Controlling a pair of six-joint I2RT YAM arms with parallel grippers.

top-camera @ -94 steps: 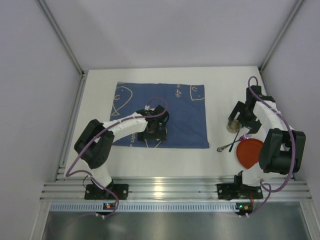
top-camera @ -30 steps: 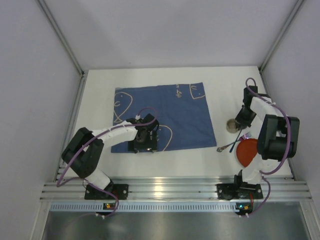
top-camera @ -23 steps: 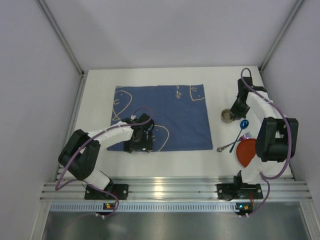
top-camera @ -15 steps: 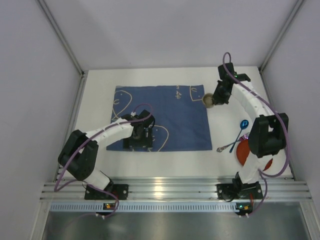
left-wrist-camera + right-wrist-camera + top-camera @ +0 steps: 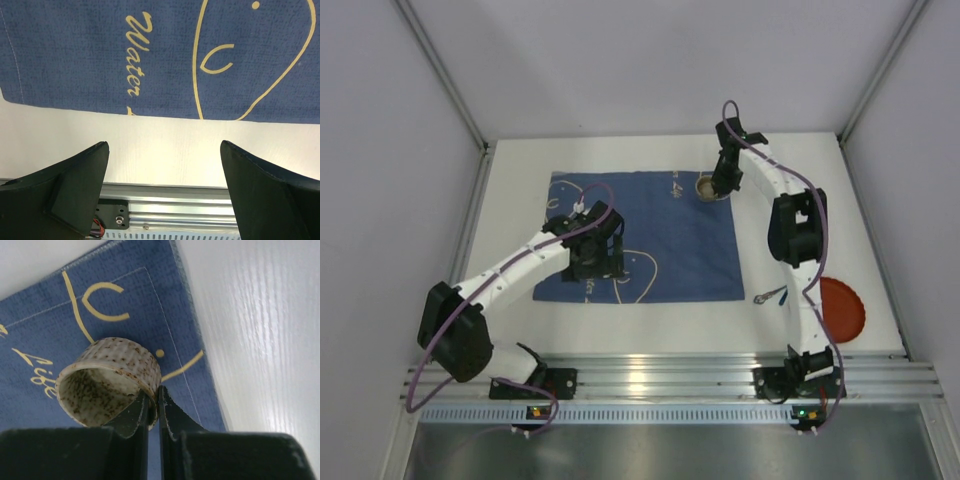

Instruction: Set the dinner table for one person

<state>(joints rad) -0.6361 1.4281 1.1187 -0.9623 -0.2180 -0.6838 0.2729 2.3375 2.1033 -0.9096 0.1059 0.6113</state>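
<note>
Pale grey-lilac walls on three sides: back wall (image 5: 660, 70) beyond the right gripper (image 5: 715, 186), left wall (image 5: 380, 200) well outboard of the left gripper (image 5: 595, 262), right wall (image 5: 920, 180) opposite. Aluminium struts (image 5: 440, 70) slant up at both far corners. White table (image 5: 660, 320) under both grippers. Slotted aluminium rail (image 5: 660, 378) along its edge, nearside of the left gripper; brushed metal sheet (image 5: 660, 450) past that. Light soft, even; glare streaks on rail.

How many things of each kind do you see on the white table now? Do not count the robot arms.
Blue cloth mat: 1
Speckled cup: 1
Red plate: 1
Cutlery pieces, partly hidden: 2
Total: 5
</note>
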